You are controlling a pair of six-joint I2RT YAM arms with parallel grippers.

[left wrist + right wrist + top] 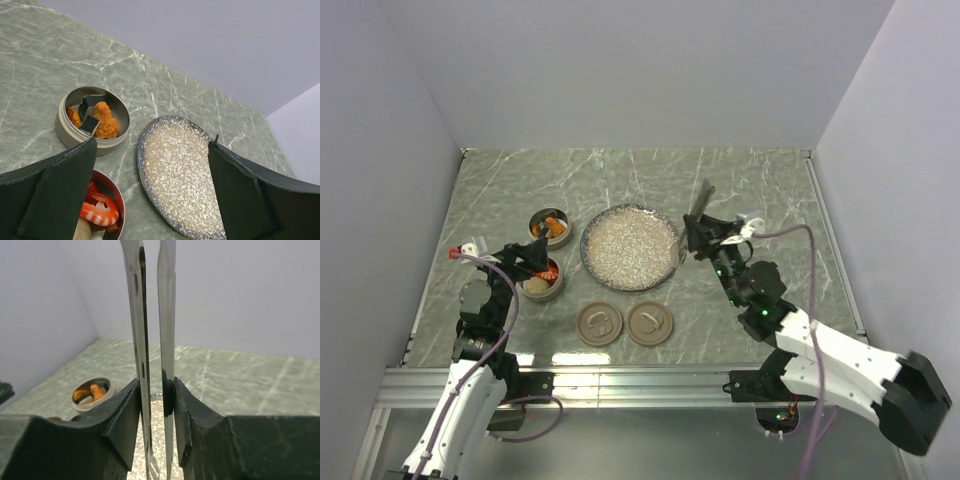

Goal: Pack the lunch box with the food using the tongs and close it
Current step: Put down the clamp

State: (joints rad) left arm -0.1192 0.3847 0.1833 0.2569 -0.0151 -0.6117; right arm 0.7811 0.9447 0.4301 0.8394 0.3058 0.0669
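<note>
The lunch box is two round metal tins. The far tin (550,226) (93,120) (92,392) holds orange and dark food pieces. The near tin (542,281) (112,200) holds a striped shrimp (100,212) and red pieces. My left gripper (530,262) (150,192) hangs open well above the near tin, nothing between its fingers (55,195). My right gripper (694,235) (156,400) is shut on the tongs (702,200) (141,315) at the plate's right rim. The two thin tong arms stand slightly apart and point away toward the back of the table.
A speckled grey plate (628,248) (180,175) (155,460) lies in the middle of the marble table. Two round brown lids (600,323) (650,323) lie side by side in front of it. White walls enclose the table on three sides.
</note>
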